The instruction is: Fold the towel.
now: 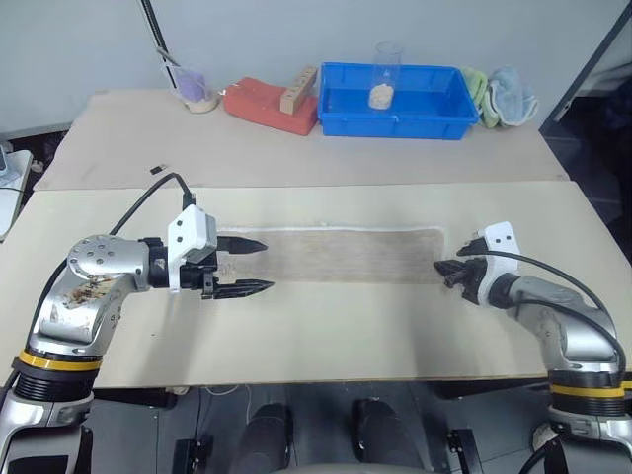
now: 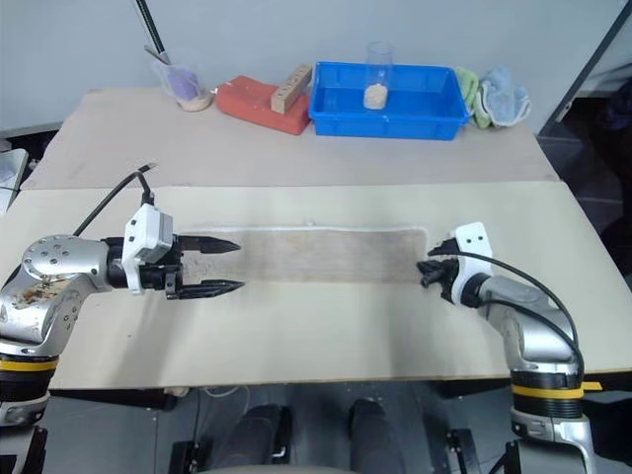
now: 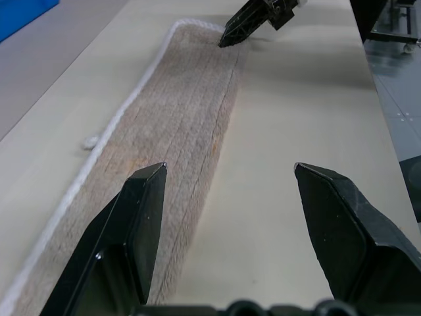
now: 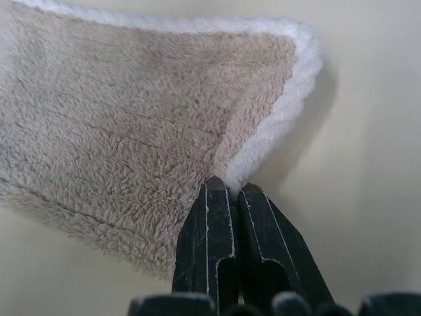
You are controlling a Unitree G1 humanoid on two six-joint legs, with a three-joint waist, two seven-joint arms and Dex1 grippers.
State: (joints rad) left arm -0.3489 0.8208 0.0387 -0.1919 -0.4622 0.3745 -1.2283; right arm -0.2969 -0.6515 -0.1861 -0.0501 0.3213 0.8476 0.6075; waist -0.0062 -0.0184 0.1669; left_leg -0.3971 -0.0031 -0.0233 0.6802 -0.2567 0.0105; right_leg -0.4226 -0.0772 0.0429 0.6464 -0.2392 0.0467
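Note:
The towel (image 1: 346, 255), beige terry with white edging, lies flat as a long narrow strip across the middle of the table. My left gripper (image 1: 268, 265) is open at the strip's left end, pointing along it; one finger is over the cloth and the other over bare table on the near side (image 3: 230, 168). My right gripper (image 1: 441, 268) is at the right end, shut on the towel's white edging at the near corner (image 4: 227, 189). That corner is slightly lifted. The left wrist view also shows the right gripper (image 3: 222, 43) at the far end of the towel (image 3: 177, 131).
Along the back of the table stand a blue bin (image 1: 336, 120) with a clear cup (image 1: 385, 77) in it, a red block (image 1: 265, 107) with a wooden piece (image 1: 298, 91) on top, and a small cup (image 1: 195, 91). Bunched green and light-blue cloths (image 1: 502, 96) lie at the back right.

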